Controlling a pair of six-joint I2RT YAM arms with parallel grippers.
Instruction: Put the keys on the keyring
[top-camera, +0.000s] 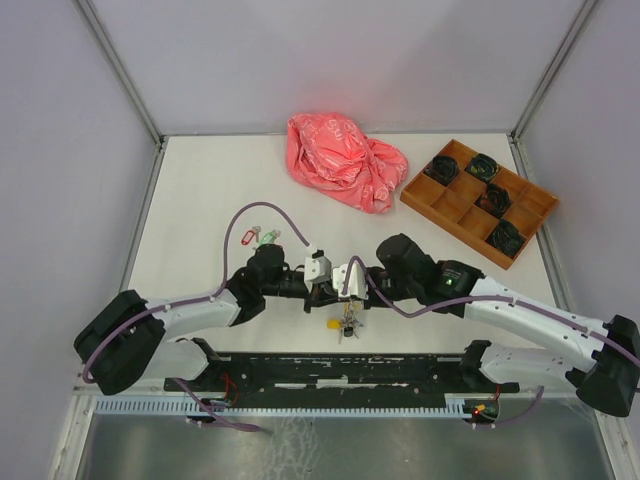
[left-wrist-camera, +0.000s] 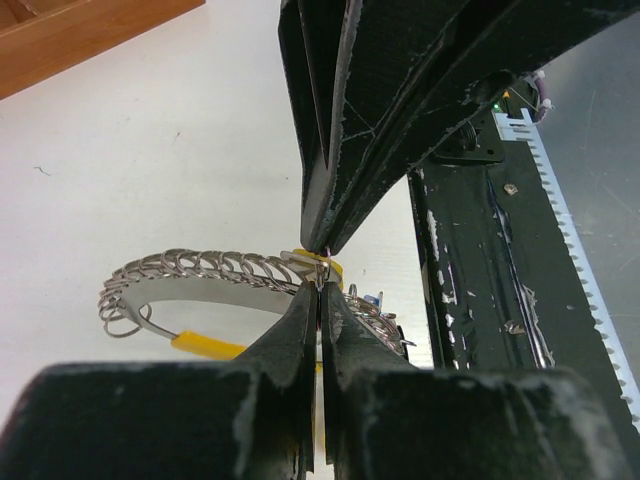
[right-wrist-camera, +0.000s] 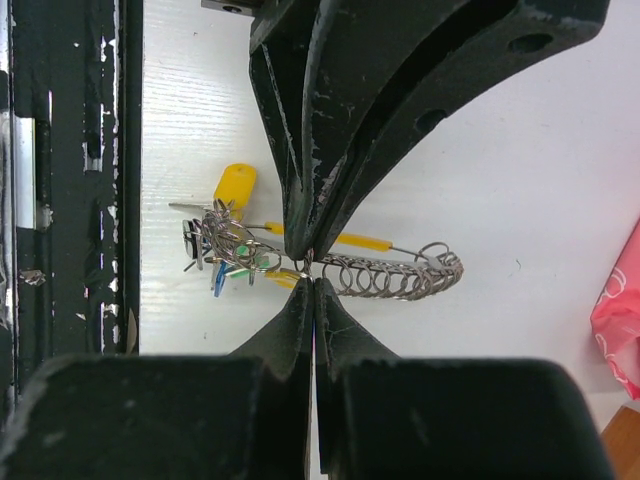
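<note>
Left gripper & right gripper both pinch shut on the keyring by the table's near edge (tips nearly touching). They should hold steady w/o twisting, since the keys hang bunched beside.

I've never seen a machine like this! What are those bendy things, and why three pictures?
They are two robot arms, each ending in a two-finger pincer. One picture looks down from above the table. The other two come from cameras on the wrists, so the black shapes are fingers close up. The left pincer and right pincer are both shut, pinching a big silver keyring from opposite sides. A bunch of keys with coloured tags sits at one end of it. Also on the table: a crumpled pink bag, a wooden tray, and loose keys with red and green tags.
</note>
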